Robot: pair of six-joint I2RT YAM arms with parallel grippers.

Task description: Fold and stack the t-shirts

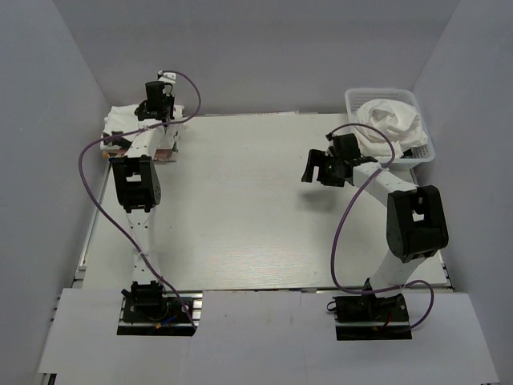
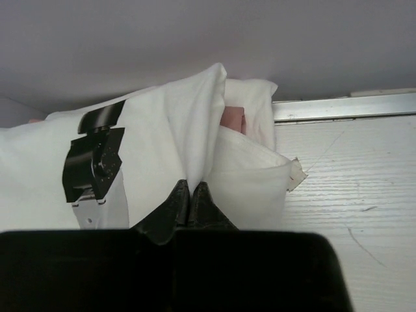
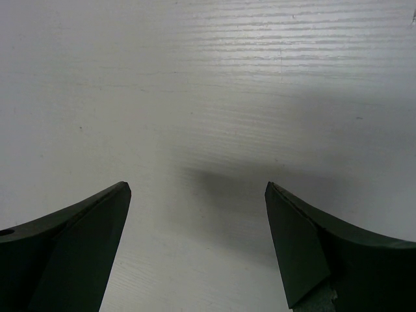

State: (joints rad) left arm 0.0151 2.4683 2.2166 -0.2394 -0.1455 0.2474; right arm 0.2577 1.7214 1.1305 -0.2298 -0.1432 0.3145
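A folded white t-shirt (image 2: 156,130) with a black print lies on a stack of folded shirts (image 1: 119,122) at the table's far left corner. My left gripper (image 2: 192,190) is shut on an upright fold of this white cloth; in the top view the left gripper (image 1: 152,112) hangs over the stack. A wrinkled white t-shirt (image 1: 393,120) lies in the white lattice basket (image 1: 355,99) at the far right. My right gripper (image 1: 317,170) is open and empty, left of the basket; in the right wrist view the right gripper (image 3: 198,195) is over bare table.
Something pink (image 2: 233,119) shows between the stacked layers. A metal rail (image 2: 344,108) runs along the table's far edge beside the stack. Grey walls close in the table on the left, back and right. The white table top (image 1: 248,208) lies between the arms.
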